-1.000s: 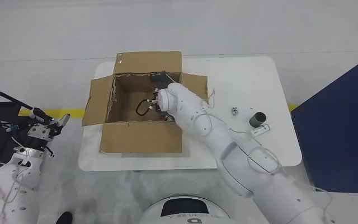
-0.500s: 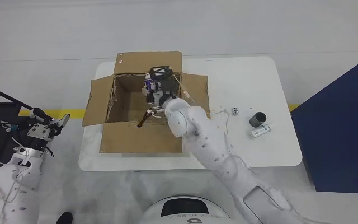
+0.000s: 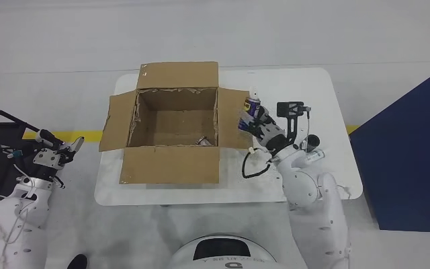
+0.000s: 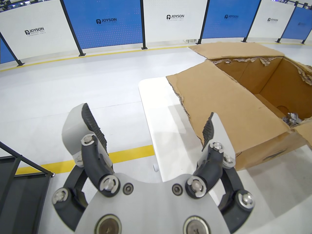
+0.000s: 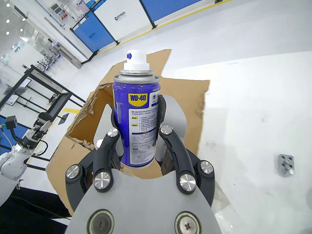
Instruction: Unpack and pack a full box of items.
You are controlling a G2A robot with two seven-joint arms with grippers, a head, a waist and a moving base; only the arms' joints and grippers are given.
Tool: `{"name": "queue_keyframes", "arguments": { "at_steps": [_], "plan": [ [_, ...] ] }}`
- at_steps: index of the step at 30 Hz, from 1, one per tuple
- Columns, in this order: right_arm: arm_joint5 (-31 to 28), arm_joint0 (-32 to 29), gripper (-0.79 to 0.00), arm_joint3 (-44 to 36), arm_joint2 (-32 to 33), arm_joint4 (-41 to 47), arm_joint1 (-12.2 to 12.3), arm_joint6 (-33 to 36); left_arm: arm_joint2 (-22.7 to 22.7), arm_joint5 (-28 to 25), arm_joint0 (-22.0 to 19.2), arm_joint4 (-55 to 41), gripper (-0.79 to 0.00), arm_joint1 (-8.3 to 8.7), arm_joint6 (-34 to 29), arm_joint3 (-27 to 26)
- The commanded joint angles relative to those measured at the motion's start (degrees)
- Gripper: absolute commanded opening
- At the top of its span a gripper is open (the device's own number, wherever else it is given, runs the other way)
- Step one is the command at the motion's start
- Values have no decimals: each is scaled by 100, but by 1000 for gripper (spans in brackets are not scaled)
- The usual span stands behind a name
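My right pincer [image 3: 258, 125] is clamped on a blue spray can [image 5: 136, 103] with a white cap. I hold the can above the white table [image 3: 295, 84], right by the right flap of the open cardboard box [image 3: 171, 165]. Inside the box, a small metal part [image 3: 203, 141] lies on the floor near the front right corner. My left pincer [image 4: 148, 120] hangs off the table's left side, fingers spread apart. Right of the box, a dark cylinder [image 3: 309, 142], a small white tube [image 3: 313, 157] and a grey metal block [image 5: 286, 165] sit on the table.
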Motion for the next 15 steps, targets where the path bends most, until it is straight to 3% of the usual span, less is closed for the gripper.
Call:
{"name": "queue_keyframes", "arguments": {
  "at_steps": [1,15],
  "plan": [
    [-268,-45,-785,129,289,106,43,164,0,0,0,0,0,0,0,0],
    [-273,-47,-785,165,289,92,47,143,0,0,0,0,0,0,0,0]
  ]
}}
